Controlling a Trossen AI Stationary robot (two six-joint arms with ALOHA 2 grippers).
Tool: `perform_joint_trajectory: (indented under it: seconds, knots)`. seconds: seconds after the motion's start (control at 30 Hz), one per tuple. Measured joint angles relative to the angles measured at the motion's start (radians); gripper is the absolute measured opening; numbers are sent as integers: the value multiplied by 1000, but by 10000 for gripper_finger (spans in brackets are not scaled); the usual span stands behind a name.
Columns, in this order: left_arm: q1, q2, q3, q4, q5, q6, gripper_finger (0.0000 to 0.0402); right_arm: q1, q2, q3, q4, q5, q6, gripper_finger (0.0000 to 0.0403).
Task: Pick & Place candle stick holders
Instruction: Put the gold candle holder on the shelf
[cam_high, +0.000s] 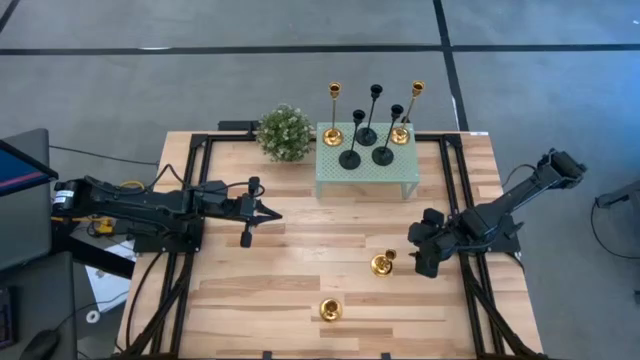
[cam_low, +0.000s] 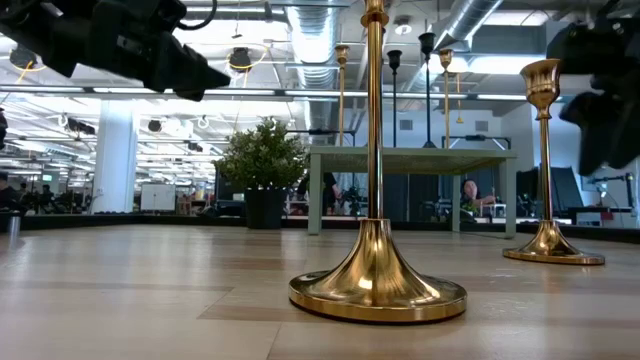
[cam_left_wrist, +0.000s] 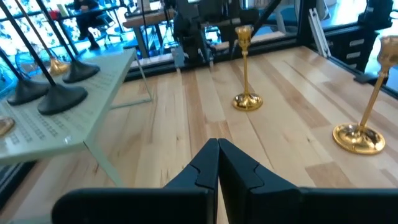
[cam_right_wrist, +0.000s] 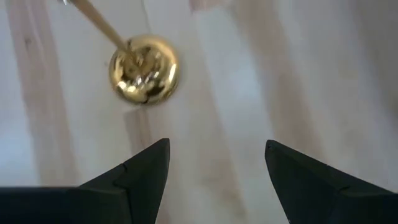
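The candle stick holders are split between two places: two gold ones stand upright on the bare wooden table (cam_high: 300, 250), and five more, two gold and three black, stand on the mint green perforated stand (cam_high: 365, 172) at the far side. The right gripper (cam_high: 425, 262) hangs above the table with its fingers (cam_right_wrist: 140, 177) spread wide and nothing between them, just beside the nearer gold holder (cam_high: 383, 264), whose round base (cam_right_wrist: 144, 69) shows in the right wrist view beyond the open fingertips, not touched. The second gold holder (cam_high: 331, 310) stands apart from it, closer to the front edge of the table. The left gripper (cam_high: 270, 213) is held over the left-middle of the table, its fingers (cam_left_wrist: 239, 168) pressed together on nothing, pointing toward the table's middle. On the stand, the black holders (cam_high: 350, 158) sit between the gold ones (cam_high: 333, 135). A round green bushy plant (cam_high: 284, 132) sits just beside the stand's left end.
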Motion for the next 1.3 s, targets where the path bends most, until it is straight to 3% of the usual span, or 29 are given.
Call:
perform_joint_trajectory:
  seconds: [0.23, 0.43, 0.67, 0.77, 0.93, 1.3]
  knots:
    - [0, 0, -21, 1, 0, -6, 8, 131, -67, 0, -1, 213, -146, 255]
    - [0, 0, -21, 11, 0, -7, 8, 239, -144, -25, 2, 492, -151, 255]
    - [0, 0, -21, 16, 0, -4, 8, 288, -300, -168, 170, 597, -224, 255]
    - [0, 0, -21, 16, 0, -4, 8, 278, -382, -264, 350, 613, -312, 255]
    - [0, 0, -21, 16, 0, -4, 8, 260, -490, -384, 595, 517, -407, 255]
    - [0, 0, -22, 16, 0, -4, 8, 260, -538, -429, 606, 496, -160, 255]
